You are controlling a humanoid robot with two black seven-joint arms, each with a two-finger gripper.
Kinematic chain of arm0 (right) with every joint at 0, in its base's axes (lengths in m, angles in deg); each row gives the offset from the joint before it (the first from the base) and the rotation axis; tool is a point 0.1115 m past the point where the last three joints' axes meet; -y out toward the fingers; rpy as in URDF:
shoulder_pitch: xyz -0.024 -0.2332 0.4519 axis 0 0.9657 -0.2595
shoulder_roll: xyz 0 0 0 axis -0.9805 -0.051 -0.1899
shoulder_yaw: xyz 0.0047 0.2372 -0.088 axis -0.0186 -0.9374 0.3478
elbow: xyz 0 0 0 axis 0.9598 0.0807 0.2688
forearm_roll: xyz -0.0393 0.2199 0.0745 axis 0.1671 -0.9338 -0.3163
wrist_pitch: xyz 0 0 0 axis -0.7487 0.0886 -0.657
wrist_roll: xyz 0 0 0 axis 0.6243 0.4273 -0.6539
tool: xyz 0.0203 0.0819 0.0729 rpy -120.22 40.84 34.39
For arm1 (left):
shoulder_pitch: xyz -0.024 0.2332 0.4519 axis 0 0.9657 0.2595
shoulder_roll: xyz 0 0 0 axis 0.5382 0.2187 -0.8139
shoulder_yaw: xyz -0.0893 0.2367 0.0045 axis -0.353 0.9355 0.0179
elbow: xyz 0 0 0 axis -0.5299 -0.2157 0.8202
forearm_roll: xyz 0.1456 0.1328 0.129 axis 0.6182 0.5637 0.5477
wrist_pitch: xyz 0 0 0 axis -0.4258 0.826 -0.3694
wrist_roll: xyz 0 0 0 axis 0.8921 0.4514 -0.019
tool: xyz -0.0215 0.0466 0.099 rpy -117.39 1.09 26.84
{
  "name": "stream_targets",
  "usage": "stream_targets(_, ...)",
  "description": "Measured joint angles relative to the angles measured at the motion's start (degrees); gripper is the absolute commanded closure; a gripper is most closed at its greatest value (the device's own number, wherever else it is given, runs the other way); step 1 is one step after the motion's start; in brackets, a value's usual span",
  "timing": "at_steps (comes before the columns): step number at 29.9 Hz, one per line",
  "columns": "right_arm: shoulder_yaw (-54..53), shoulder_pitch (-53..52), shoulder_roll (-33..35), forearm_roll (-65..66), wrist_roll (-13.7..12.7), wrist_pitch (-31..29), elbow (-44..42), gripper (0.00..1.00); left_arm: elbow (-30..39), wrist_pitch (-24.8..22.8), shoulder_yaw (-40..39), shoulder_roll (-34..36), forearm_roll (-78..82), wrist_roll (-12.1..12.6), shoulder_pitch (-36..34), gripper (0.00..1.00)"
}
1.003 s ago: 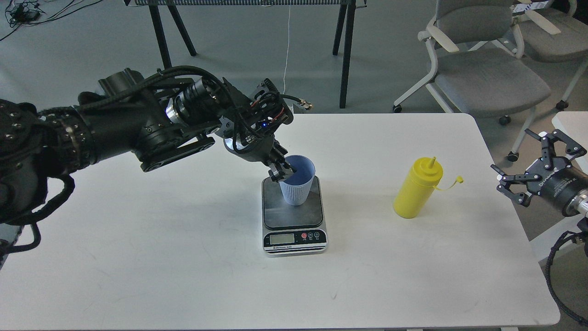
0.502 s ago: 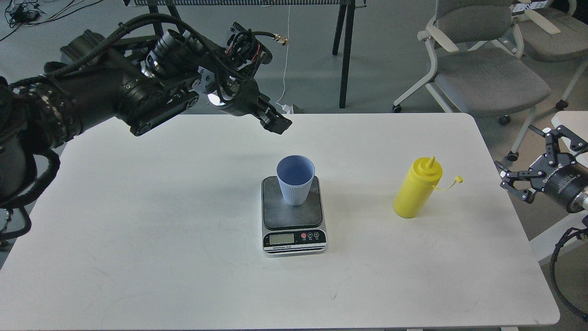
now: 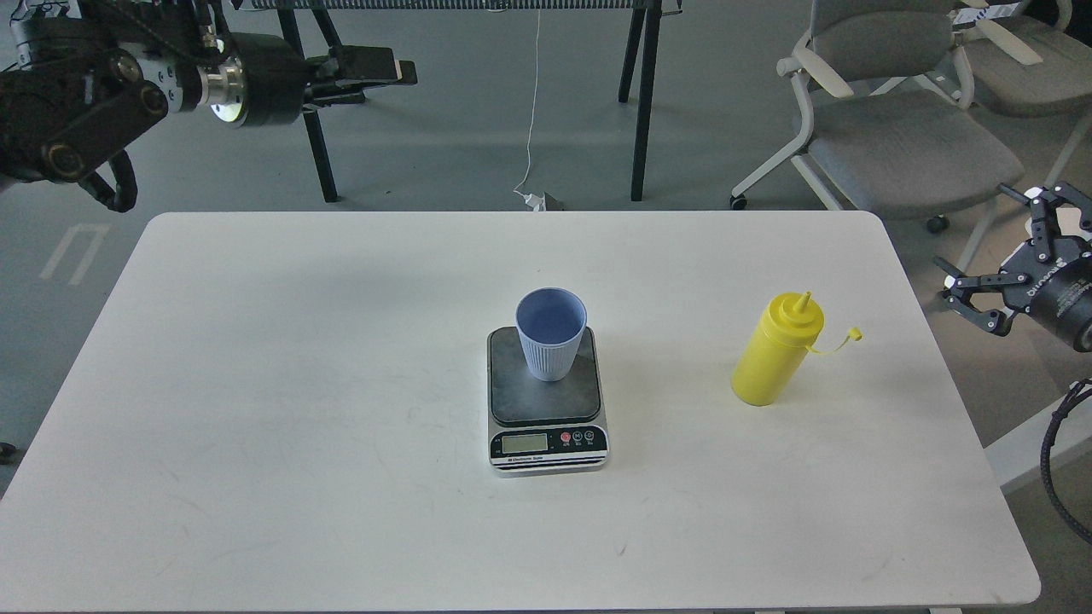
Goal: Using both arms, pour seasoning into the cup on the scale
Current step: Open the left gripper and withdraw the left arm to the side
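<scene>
On the white table (image 3: pixel 256 384), near its middle, sits the scale (image 3: pixel 547 408), its dark grey platform toward the far side and its silver front with the small display and red button facing the near edge. The light blue cup (image 3: pixel 551 333) stands upright on the far part of that platform, mouth open to the top, with nothing touching it. To the right of the scale, well apart from it, the yellow seasoning bottle (image 3: pixel 775 350) stands upright on the table, nozzle pointing up and its small tethered cap hanging out to the right side. The left tool (image 3: pixel 375 68) is high in the far left corner of the view, beyond the table's far edge and well away from the cup; it points to the right and is seen edge-on as a dark flat shape, so I cannot tell whether its fingers are spread or pressed together. The right tool (image 3: pixel 1011 256) hangs off the right edge of the table, near the bottle but not touching it, with its two claw-like fingers spread wide and nothing between them. Grey chairs (image 3: pixel 904 145) stand on the floor behind the table's right corner.
</scene>
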Motion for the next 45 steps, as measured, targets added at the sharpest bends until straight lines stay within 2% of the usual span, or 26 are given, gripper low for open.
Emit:
stream_targets(4,0.1,-0.4,0.0,0.0,0.0,0.0,-0.5,0.01,0.3,0.0,-4.3,2.6,-2.5,0.0,4.2,0.04)
stream_targets(13,0.7,-0.5,-0.3,0.0,0.2,0.0,-0.5,0.02,0.5,0.0,-19.3,5.8,-2.8,0.0,14.3,0.01)
stream_targets(27,-0.6,-1.4,-0.5,-0.8,0.9,0.0,1.1,0.02,0.5,0.0,-23.3,6.6,-3.7,0.0,20.8,0.01)
stream_targets(30,-3.4,-0.9,1.8,-2.9,2.7,0.0,3.7,0.01,0.5,0.0,-23.6,6.5,-3.7,0.0,21.6,0.01)
stream_targets(34,-4.9,2.1,8.7,-11.2,6.2,0.0,6.9,0.01,0.4,0.0,-23.7,6.2,-3.7,0.0,22.5,0.01)
stream_targets(38,-5.0,7.6,14.2,-23.5,7.3,0.0,7.5,0.01,0.3,0.0,-23.7,5.8,-3.7,0.0,23.0,0.01)
stream_targets(40,-5.0,11.6,15.3,-29.1,8.5,0.0,7.5,0.01,0.3,0.0,-23.7,5.6,-3.7,0.0,23.2,0.01)
stream_targets(45,-4.5,23.7,14.4,-40.8,13.4,0.0,9.1,0.0,0.3,0.0,-23.5,5.2,-3.6,0.0,23.9,0.01)
